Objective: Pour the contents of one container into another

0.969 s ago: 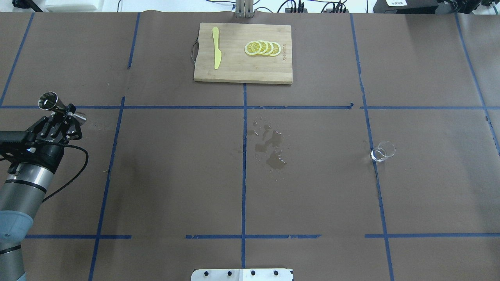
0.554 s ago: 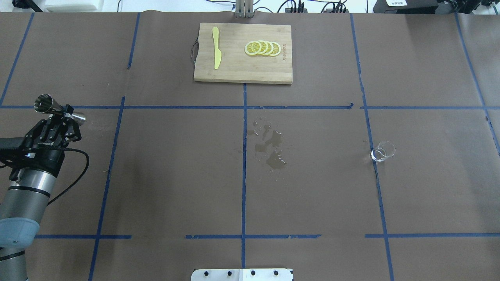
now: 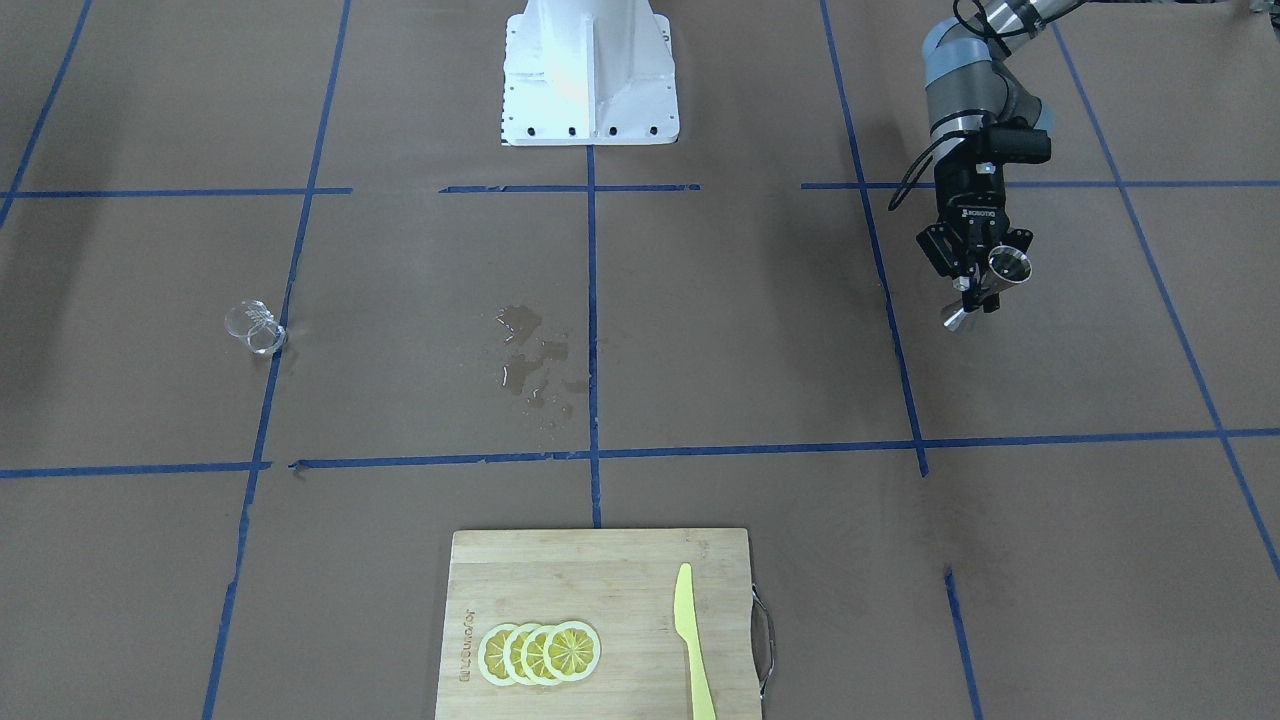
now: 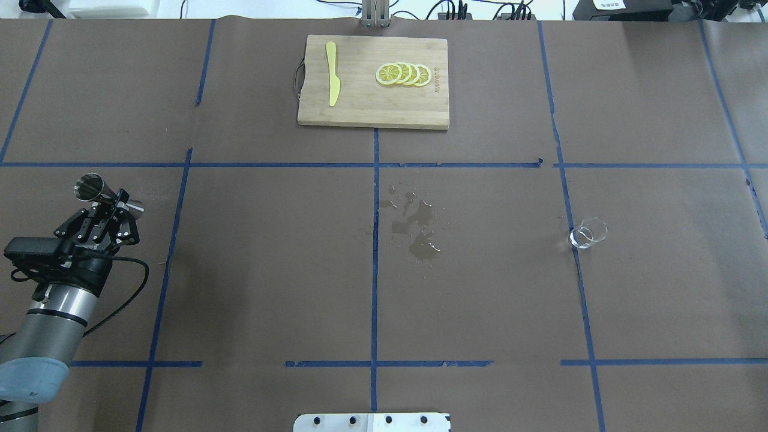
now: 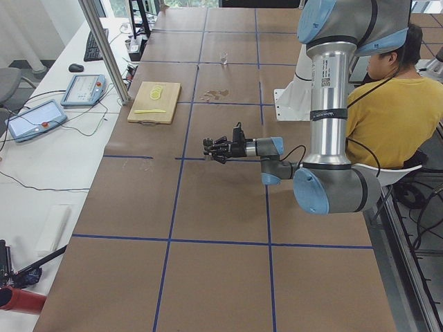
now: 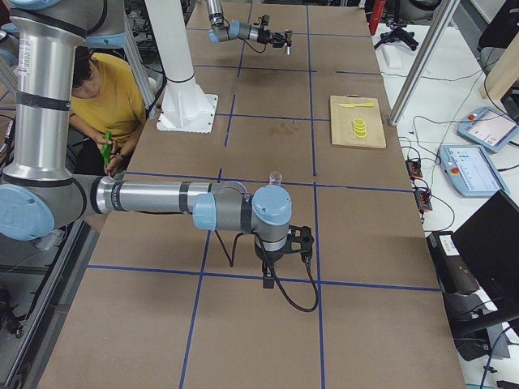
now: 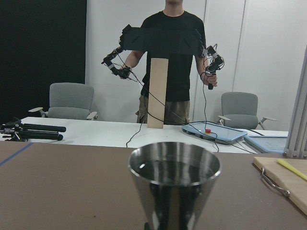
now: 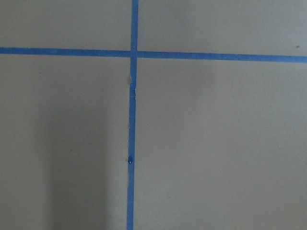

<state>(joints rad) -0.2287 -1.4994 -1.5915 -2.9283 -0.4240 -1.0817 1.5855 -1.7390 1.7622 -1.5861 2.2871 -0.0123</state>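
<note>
The left tool (image 4: 113,204) pinched the jigger (image 4: 90,187) at its waist, raised clear of the bench (image 4: 270,270) at its left side. The cup (image 4: 588,234) stood on a blue tape line (image 4: 579,300) at the right, well apart from the jigger, with a puddle (image 4: 423,246) between them. The right tool (image 6: 268,275) pointed down over the bench; whether it was spread or pressed together could not be told.

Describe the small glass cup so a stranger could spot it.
From the cutting board at the far edge, come nearer to the wet spill. The glass cup stands alone toward the robot's right of it, beside blue tape. It's clear glass; the jigger is steel.
</note>
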